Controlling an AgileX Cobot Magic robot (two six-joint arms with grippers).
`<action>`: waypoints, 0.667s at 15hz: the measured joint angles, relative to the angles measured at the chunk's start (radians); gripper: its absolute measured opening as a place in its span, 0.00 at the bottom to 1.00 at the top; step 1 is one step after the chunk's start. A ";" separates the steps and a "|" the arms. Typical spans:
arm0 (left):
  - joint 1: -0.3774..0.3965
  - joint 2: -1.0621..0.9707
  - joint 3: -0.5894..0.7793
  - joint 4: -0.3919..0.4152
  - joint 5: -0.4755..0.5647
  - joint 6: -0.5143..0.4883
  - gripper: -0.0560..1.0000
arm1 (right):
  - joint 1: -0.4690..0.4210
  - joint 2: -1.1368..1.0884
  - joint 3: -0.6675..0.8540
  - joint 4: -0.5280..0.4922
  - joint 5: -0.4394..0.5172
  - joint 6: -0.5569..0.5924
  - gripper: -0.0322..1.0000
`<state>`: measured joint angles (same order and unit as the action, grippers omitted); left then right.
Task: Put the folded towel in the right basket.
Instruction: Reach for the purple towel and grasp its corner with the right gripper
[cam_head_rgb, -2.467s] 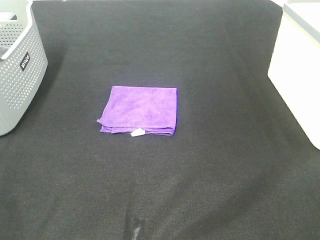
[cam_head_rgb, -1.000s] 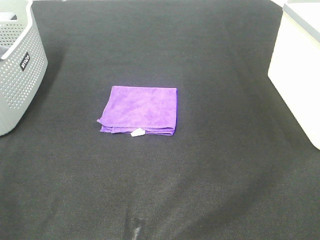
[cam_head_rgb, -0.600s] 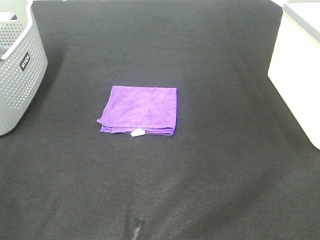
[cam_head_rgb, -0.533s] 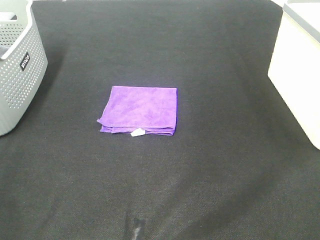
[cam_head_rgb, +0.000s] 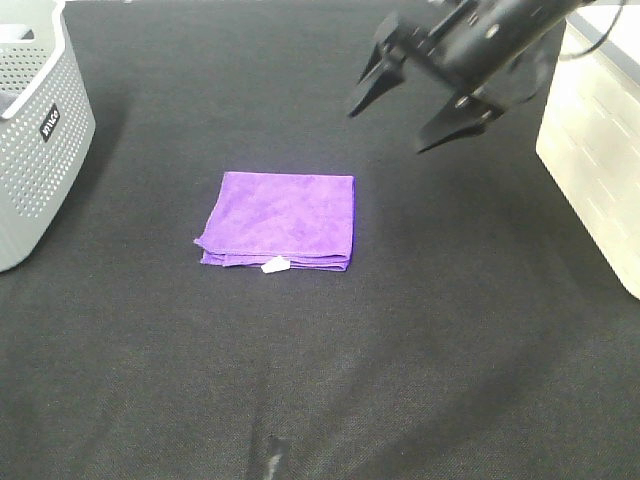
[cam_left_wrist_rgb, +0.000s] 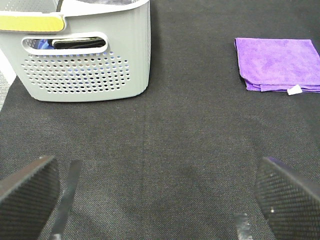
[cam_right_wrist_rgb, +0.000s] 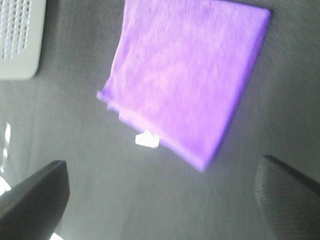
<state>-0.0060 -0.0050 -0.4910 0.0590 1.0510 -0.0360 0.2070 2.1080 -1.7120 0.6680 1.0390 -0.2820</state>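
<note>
High view: a dark counter (cam_head_rgb: 300, 380) carries one purple towel (cam_head_rgb: 283, 220), folded flat into a near-square that is slightly wider than deep, with its stacked edges and a small white tag (cam_head_rgb: 274, 266) on the near side. There are two baskets. The grey perforated left basket (cam_head_rgb: 40, 150) sits at the left edge, and the pale right basket (cam_head_rgb: 600, 150) sits at the right edge. Both are well apart from the towel. Only one arm shows here. The right pincer (cam_head_rgb: 386, 131) hangs above the counter with its jaws spread wide and nothing in them. It is on the far side of the towel, between the towel and the right basket. From it, the towel lies nearer the camera and to the left.

Left wrist view: the left pincer (cam_left_wrist_rgb: 157, 200) is also spread wide and empty. The left basket (cam_left_wrist_rgb: 85, 70) is close ahead of it, and the towel (cam_left_wrist_rgb: 277, 70) lies farther off to the side.

Right wrist view: the picture is blurred. The towel (cam_right_wrist_rgb: 185, 85) fills the space ahead of the spread jaws, lying at a slant to them, with its tag (cam_right_wrist_rgb: 146, 140) on the edge facing the camera. A corner of the left basket (cam_right_wrist_rgb: 20, 40) shows beyond it.

Judging by this, the right arm is the nearer one and the better placed to take the towel.
</note>
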 joint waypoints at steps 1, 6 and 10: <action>0.000 0.000 0.000 0.000 0.000 0.000 0.99 | 0.000 0.061 -0.036 0.038 -0.001 -0.025 0.96; 0.000 0.000 0.000 0.000 0.000 0.000 0.99 | 0.000 0.264 -0.094 0.111 -0.002 -0.070 0.95; 0.000 0.000 0.000 0.000 0.000 0.000 0.99 | -0.001 0.335 -0.098 0.132 -0.017 -0.077 0.94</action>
<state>-0.0060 -0.0050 -0.4910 0.0590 1.0510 -0.0360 0.2060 2.4430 -1.8100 0.8000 1.0220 -0.3590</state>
